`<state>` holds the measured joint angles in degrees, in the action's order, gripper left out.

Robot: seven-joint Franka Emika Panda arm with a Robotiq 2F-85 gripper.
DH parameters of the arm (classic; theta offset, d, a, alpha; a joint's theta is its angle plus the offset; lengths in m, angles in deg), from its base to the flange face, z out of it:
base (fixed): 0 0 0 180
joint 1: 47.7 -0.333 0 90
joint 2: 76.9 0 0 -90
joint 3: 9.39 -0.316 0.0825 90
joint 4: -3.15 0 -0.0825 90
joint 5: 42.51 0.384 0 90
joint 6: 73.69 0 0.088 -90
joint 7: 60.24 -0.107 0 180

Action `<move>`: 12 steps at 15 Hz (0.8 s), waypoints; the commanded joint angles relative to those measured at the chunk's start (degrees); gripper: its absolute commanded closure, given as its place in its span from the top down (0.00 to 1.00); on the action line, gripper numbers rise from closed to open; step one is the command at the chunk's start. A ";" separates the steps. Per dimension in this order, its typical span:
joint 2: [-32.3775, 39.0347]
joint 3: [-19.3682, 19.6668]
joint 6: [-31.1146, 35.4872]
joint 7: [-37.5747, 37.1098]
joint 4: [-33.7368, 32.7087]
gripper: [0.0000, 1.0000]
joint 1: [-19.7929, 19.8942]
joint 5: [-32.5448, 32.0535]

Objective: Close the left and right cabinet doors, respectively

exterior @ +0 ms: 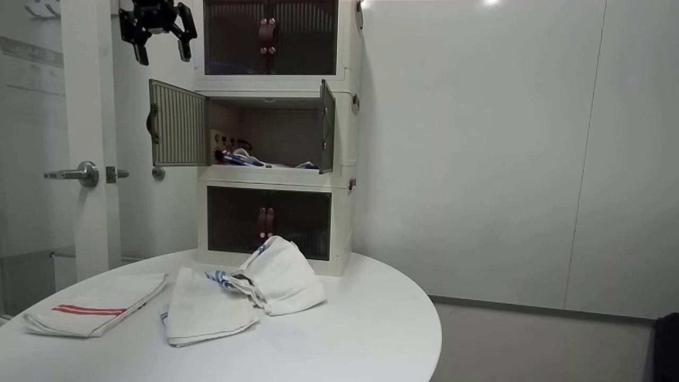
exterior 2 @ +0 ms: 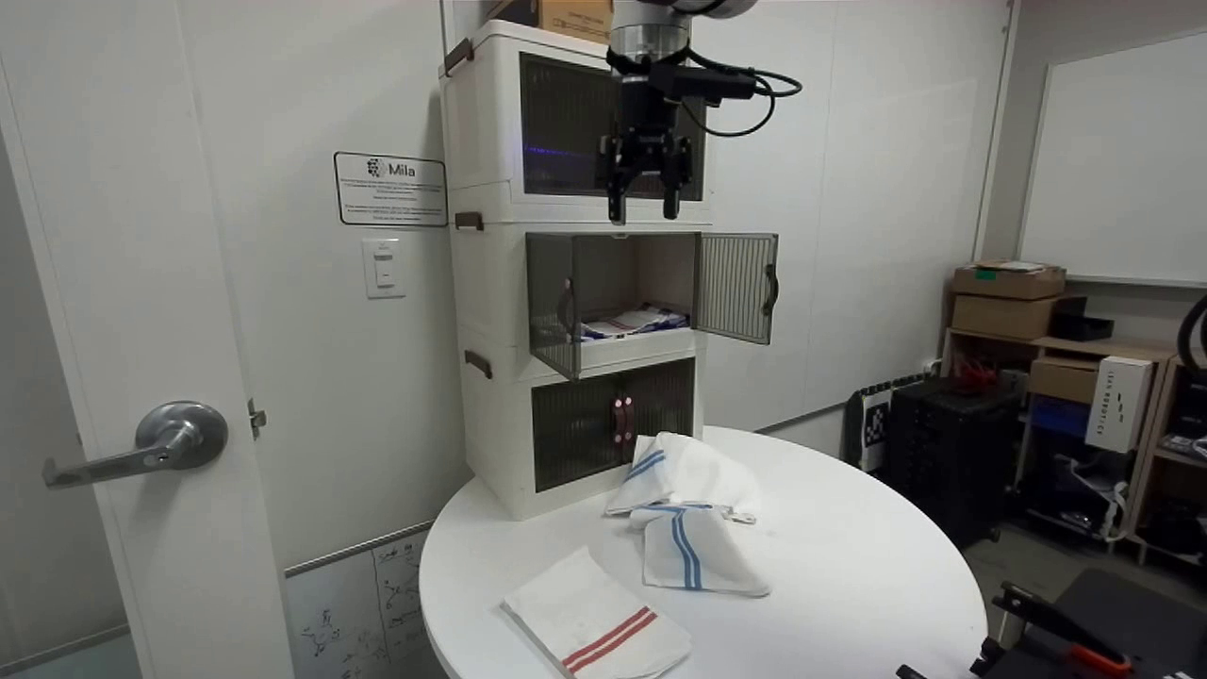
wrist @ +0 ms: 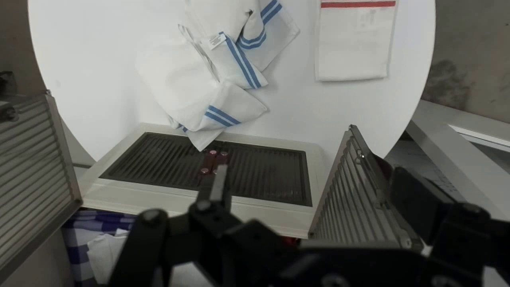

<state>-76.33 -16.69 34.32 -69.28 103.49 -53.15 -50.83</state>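
The gripper [exterior: 163, 54] hangs high above the table [exterior: 371, 329], its fingers [exterior 2: 618, 203] spread well apart from each other. In an exterior view the left door [exterior: 180, 124] stands swung out just under the fingers; in the wrist view one finger appears beside its free edge, but both exterior views show the fingertips higher up, clear of it. The right door [exterior: 327, 127] also stands swung out, below the fingers and well off to the right.

Between these two doors, lower than the fingers, is the middle compartment [exterior: 292, 132] of the white cabinet [exterior 2: 495, 283]. In it lie cloths [exterior 2: 627, 321], including a blue-and-white checked cloth [wrist: 99, 217], and by the left wall a pale panel [exterior: 223, 140] with dark knobs.

The top compartment [exterior 2: 556, 104], behind the fingers in an exterior view, and the bottom compartment [exterior: 233, 217], far beneath them, have their dark ribbed fronts closed; what they hold is too dim to make out. A cardboard box [exterior 2: 575, 17] sits on the cabinet, higher than the fingers.

Lowest under the fingers, on the table, lie a folded red-striped towel [exterior: 95, 313], a flattish blue-striped towel [exterior: 207, 313] and a rumpled blue-striped towel [exterior: 286, 276].
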 commanded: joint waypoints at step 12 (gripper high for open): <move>17.70 0.39 2.34 -11.35 -18.07 1.00 -6.17 -0.61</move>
<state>-61.64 -17.57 35.74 -77.30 89.49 -58.01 -50.73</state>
